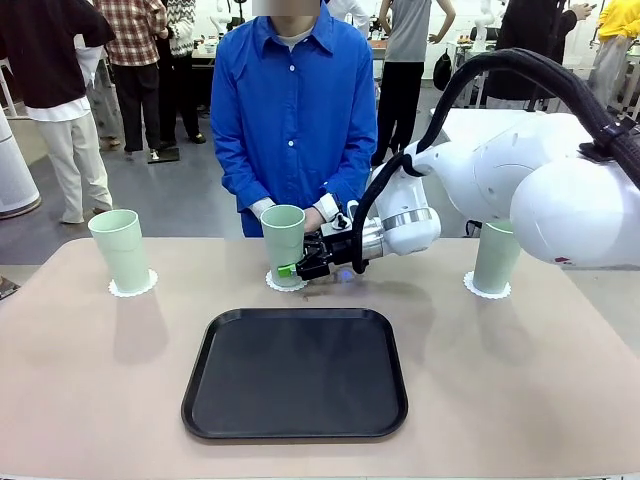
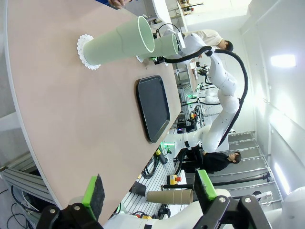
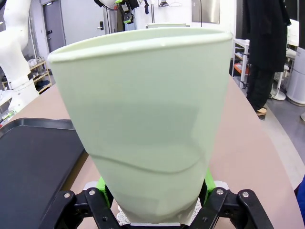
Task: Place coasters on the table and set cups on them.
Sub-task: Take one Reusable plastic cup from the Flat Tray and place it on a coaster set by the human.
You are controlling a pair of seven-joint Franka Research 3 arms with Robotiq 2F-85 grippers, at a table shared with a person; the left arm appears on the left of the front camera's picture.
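Now front: right gripper (image 1: 300, 266) is clamping the middle cup (image 1: 283, 240) low, seating it on its coaster (image 1: 283, 284) on the bench (image 1: 100, 350); outer cups already placed | left wrist: left gripper (image 2: 147, 193) is hanging wide open, empty | right wrist: cup (image 3: 143, 124) is looking pale mint, tapered, squeezed; next likely release, retreat straight.

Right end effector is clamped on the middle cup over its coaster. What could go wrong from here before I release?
1. The right end effector grips the middle cup low, near its base; retreating before the jaws fully open could tip it or drag it off the coaster.
2. The light paper coaster could shift or snag on the fingers.
3. The person's hands sit close behind the cup; a wide retreat might brush them.
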